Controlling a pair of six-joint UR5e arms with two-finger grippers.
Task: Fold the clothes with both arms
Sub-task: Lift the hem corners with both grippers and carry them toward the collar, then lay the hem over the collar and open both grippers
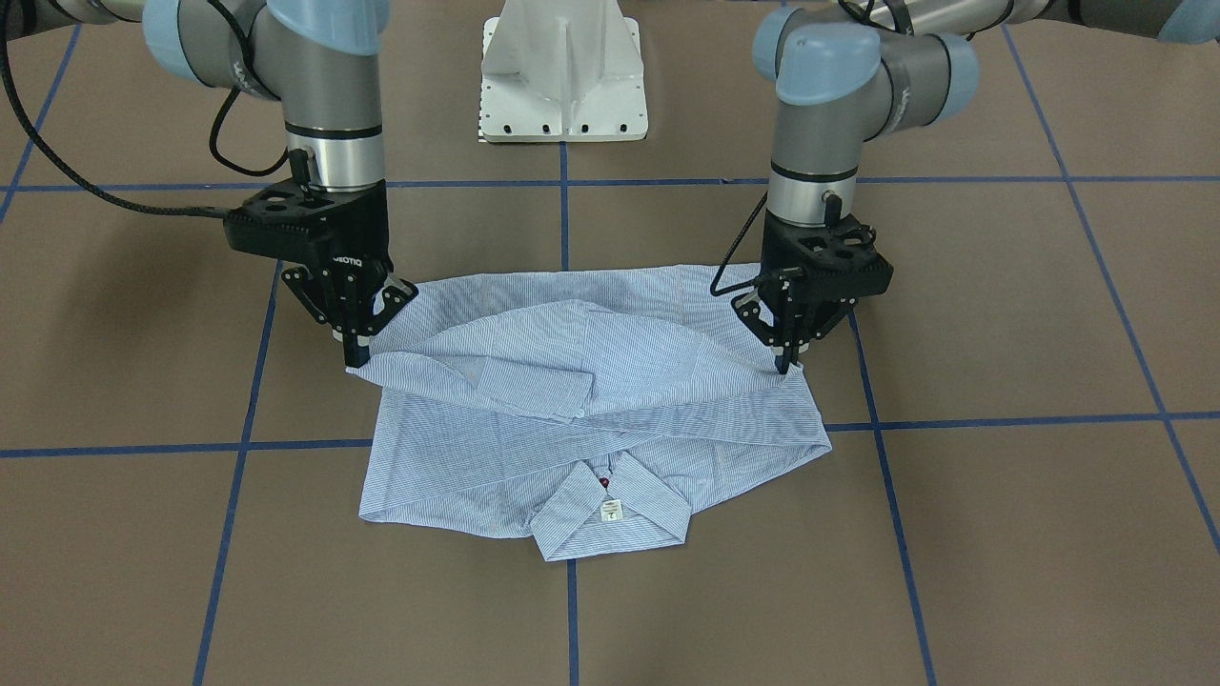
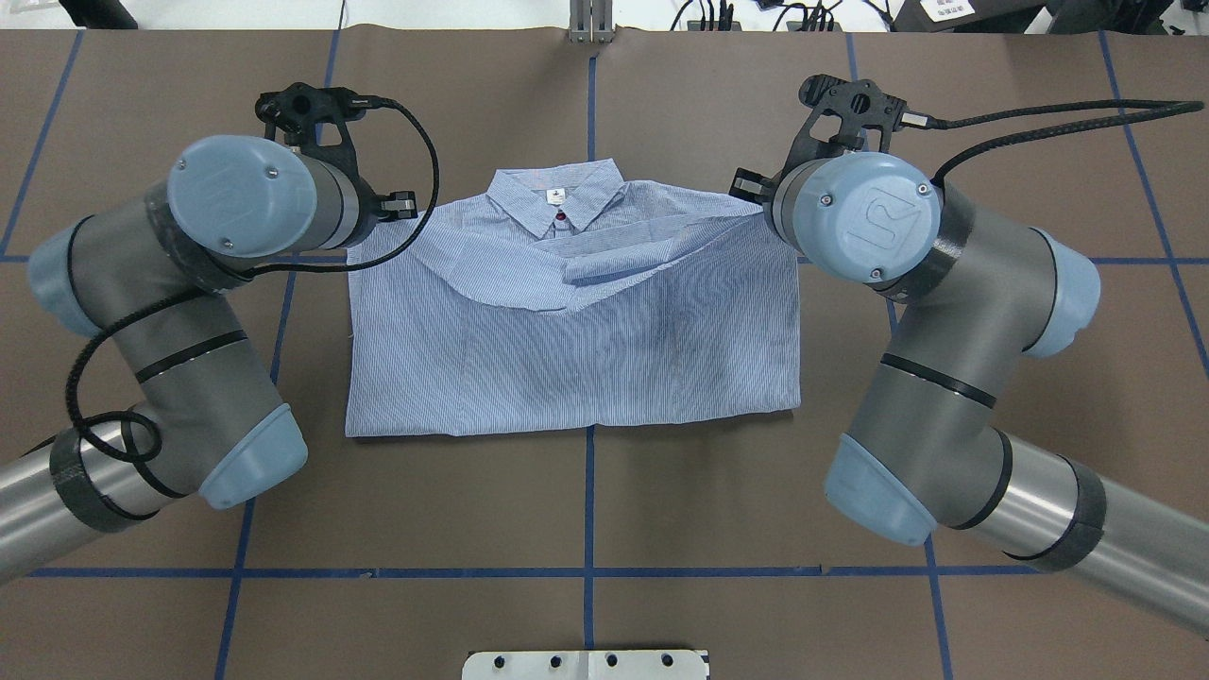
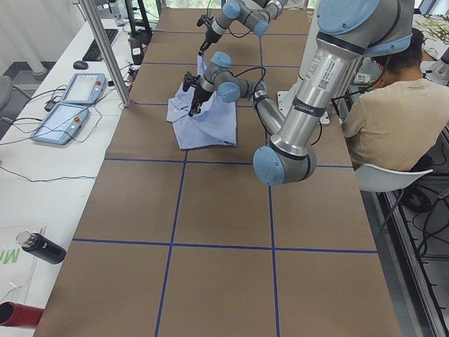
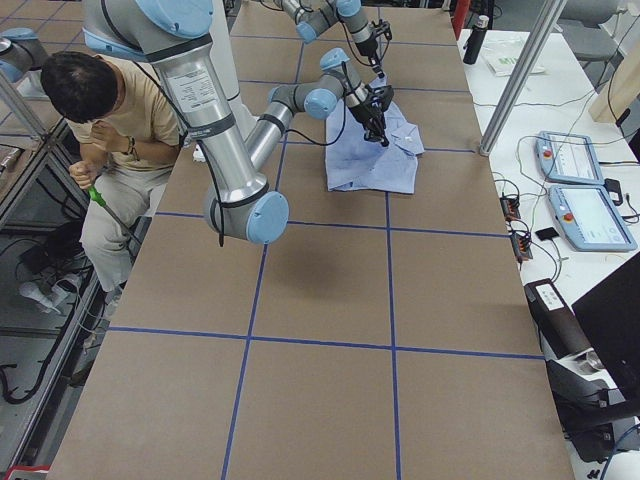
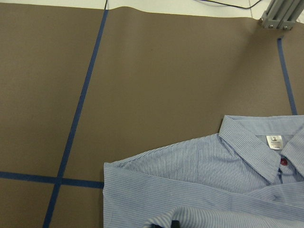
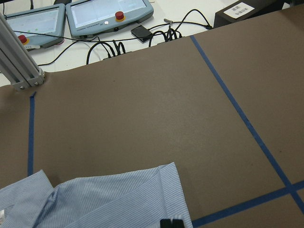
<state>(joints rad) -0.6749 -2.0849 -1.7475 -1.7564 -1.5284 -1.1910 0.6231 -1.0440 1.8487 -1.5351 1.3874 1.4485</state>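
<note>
The left pincer (image 1: 786,367) is pinched narrow, its tips together on one corner of a loose upper layer of the shirt (image 2: 586,359). The right pincer (image 1: 355,360) grips the opposite corner the same way, closed with cloth between its tips. Read from the overhead view, the shirt lies in the middle of the desk (image 2: 708,510) with its collar (image 2: 515,198) at twelve o'clock, away from the robot, and a straight folded edge at six o'clock. The left pincer sits at about ten o'clock of the shirt and the right at about two o'clock, both largely hidden there under their own wrists. The edge strung between them (image 2: 510,304) sags in the middle and droops toward six o'clock, short of the collar and its small white label (image 2: 557,196). The step in hand looks like carrying this layer over toward twelve o'clock to halve the shirt. To do it well, I judge that both arms should travel together at an even height and pace so neither corner leads. They should also spread slightly toward nine and three o'clock to draw out the sag before lowering. The corners ought to land level with the shoulders, and each pincer should open only once the cloth rests on the layer below, lest the slack centre bunch into a crease.
</note>
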